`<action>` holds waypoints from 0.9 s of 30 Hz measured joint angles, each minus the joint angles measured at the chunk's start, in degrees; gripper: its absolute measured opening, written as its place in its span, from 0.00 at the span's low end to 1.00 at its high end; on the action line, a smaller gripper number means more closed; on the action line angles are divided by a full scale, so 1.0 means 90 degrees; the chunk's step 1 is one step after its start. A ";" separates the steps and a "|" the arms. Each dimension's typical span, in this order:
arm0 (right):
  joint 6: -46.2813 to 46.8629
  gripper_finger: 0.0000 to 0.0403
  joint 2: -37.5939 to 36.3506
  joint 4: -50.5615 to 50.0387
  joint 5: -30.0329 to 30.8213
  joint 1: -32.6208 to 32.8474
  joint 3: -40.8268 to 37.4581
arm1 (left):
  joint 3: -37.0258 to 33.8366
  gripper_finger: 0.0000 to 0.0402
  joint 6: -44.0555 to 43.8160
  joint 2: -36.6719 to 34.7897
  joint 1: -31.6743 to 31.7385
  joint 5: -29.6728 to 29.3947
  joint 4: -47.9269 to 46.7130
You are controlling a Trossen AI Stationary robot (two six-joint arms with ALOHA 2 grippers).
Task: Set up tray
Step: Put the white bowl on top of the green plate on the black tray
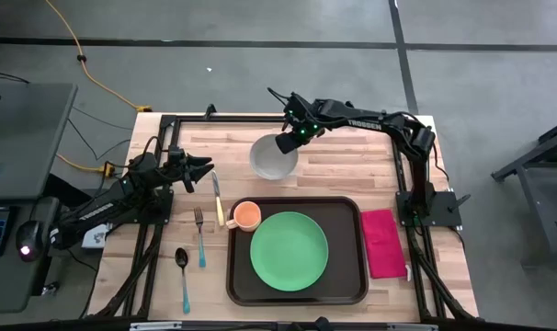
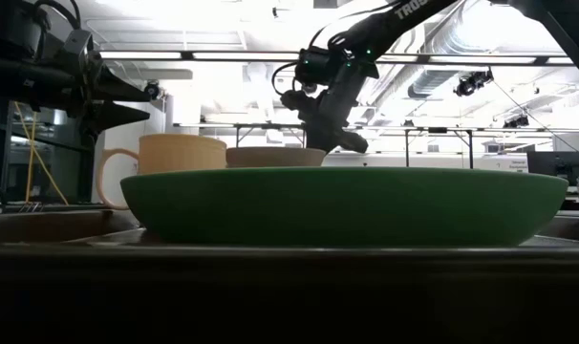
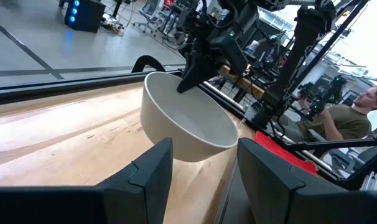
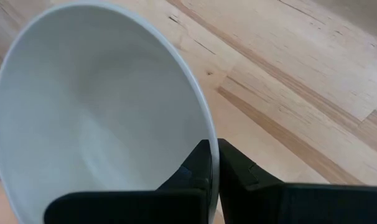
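Overhead, the wooden table [image 1: 334,175] holds one of each item, counted left to right: one spoon [image 1: 182,273] with a light blue handle, one fork [image 1: 199,235] with the same handle, one knife [image 1: 217,197], one orange cup [image 1: 246,215], one white bowl [image 1: 273,158], one green plate [image 1: 289,250], one tray [image 1: 297,292] and one magenta napkin [image 1: 382,241]. At far left the left gripper [image 1: 205,169] reaches in low from the table's left edge, level with the tabletop and aimed toward the bowl, its two fingers apart and holding nothing, just left of the knife. The dark brown tray lies at the table's near centre, carrying the green plate in its middle and the orange cup in its far-left corner. Beyond the tray, the right arm stretches from its base at the right edge across the far side of the table, bending down so that the right gripper [image 4: 211,169] pinches the rim of the white bowl, one finger inside and one outside, with the bowl tilted. The napkin lies just beside the tray's right rim.
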 joint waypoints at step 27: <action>0.0282 0.00 -0.0159 -0.0430 -0.0653 0.0017 0.0000 | 0.0000 0.53 0.0044 0.0000 0.0000 0.0027 0.0002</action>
